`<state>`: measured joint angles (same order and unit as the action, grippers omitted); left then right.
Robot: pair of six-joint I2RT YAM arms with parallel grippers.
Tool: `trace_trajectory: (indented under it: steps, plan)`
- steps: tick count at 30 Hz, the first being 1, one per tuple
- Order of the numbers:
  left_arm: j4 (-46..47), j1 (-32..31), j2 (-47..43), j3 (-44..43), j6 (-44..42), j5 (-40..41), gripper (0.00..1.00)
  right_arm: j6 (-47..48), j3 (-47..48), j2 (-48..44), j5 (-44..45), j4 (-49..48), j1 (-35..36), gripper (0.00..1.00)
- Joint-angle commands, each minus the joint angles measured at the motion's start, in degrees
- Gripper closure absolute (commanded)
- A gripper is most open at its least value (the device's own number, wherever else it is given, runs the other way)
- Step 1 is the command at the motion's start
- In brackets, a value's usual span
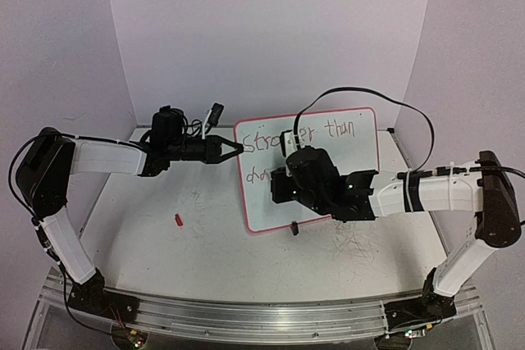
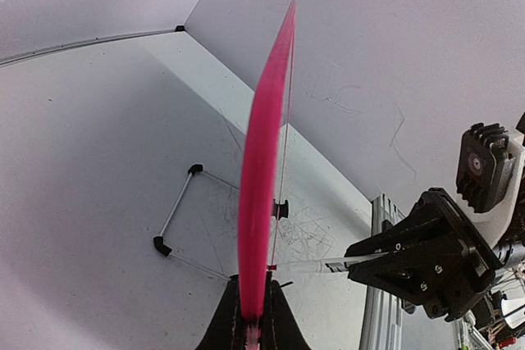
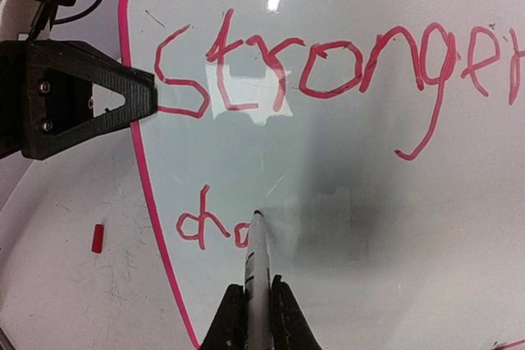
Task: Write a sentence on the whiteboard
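The right gripper [image 3: 257, 291] is closed narrowly on a pale marker [image 3: 256, 256]. The marker's dark tip touches the writing face of the whiteboard [image 3: 369, 202] low on its left part, at the end of the letters begun there. The sentence [image 3: 328, 63] is in red: its upper line reads "Stronger than" across the top of the whiteboard, and its lower line so far reads about "cho", just inside the left rim. To the right of the tip, the lower part of the whiteboard is bare white as far as the right and near rims. The left gripper [image 2: 251, 309] is pinched tight on the whiteboard's left pink rim, level with the "S", with its arm reaching in from the left. The left wrist view shows the whiteboard edge-on; a thin wire bracket [image 2: 176, 219] with black ends is on the side away from the marker. A black clip foot [image 1: 293, 228] sits at the whiteboard's near rim, and another [image 1: 390, 130] is beside its far right corner. A black cable [image 1: 361, 92] arcs over the far rim. Left of the whiteboard and well apart from it, a small red piece [image 1: 178, 220] lies on the scuffed tabletop [image 1: 205, 260], which runs open from the near rim toward the arm bases.
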<state>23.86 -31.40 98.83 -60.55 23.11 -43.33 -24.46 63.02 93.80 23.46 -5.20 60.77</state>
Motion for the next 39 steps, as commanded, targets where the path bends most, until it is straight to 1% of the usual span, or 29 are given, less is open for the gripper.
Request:
trace_trajectory:
  steps: [1,10,18,23,30,39]
  plan:
    - [-2.3,-0.3,-1.3,0.0,-0.6,-0.8,1.0,-0.4,-0.7,-0.2,-0.4,-0.1,-0.6,1.0]
    - [-2.3,-0.3,-1.4,0.1,-0.6,-0.8,1.0,-1.5,-2.8,-0.9,-1.4,0.9,-0.1,1.0]
    - [-2.3,-0.3,-1.4,0.0,-0.6,-0.9,1.0,-1.3,-3.3,-3.3,0.9,2.1,-0.2,1.0]
    - [-2.3,-0.3,-1.3,-0.1,-0.6,-0.8,1.0,-0.9,-2.7,-5.5,-0.8,-0.4,-0.3,1.0]
    - [-2.3,-0.3,-1.5,0.0,-0.6,-0.8,1.0,0.0,-0.9,-3.9,-1.9,-2.8,-1.4,1.0]
    - [-2.3,-0.3,-1.3,0.0,-0.6,-0.9,1.0,1.9,1.6,-2.3,-1.0,-3.1,-1.4,1.0]
